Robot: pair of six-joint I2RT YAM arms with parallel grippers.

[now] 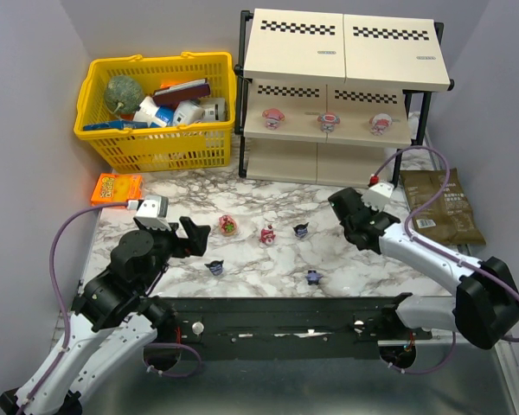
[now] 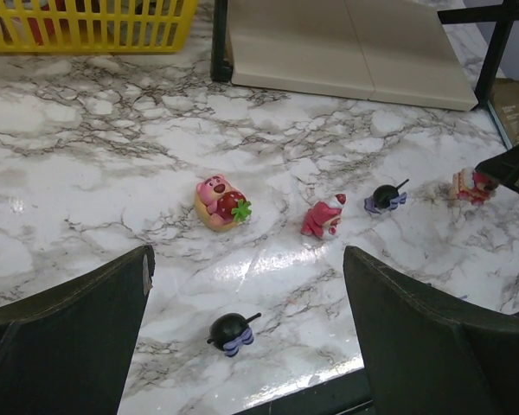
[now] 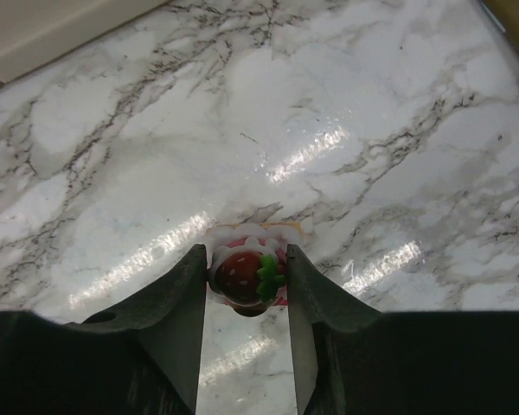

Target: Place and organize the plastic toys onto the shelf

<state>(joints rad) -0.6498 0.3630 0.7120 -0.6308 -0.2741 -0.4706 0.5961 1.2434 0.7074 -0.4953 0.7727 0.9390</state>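
Note:
The shelf point(image 1: 342, 52) stands at the back right, with three pink-and-white toys point(image 1: 329, 121) on its middle board. My right gripper point(image 3: 246, 259) is shut on a red-pink strawberry toy point(image 3: 245, 275), low over the marble in front of the shelf. That toy also shows in the left wrist view point(image 2: 471, 184). My left gripper point(image 2: 246, 259) is open and empty, just behind a dark toy point(image 2: 232, 331). Two red-pink toys point(image 1: 229, 226) point(image 1: 266, 234) and three dark toys point(image 1: 301, 231) point(image 1: 214, 268) point(image 1: 312, 277) lie on the table.
A yellow basket point(image 1: 160, 151) with larger items stands at the back left. An orange packet point(image 1: 117, 188) lies in front of it. A brown pouch point(image 1: 441, 203) lies right of the shelf. The walls are close on both sides.

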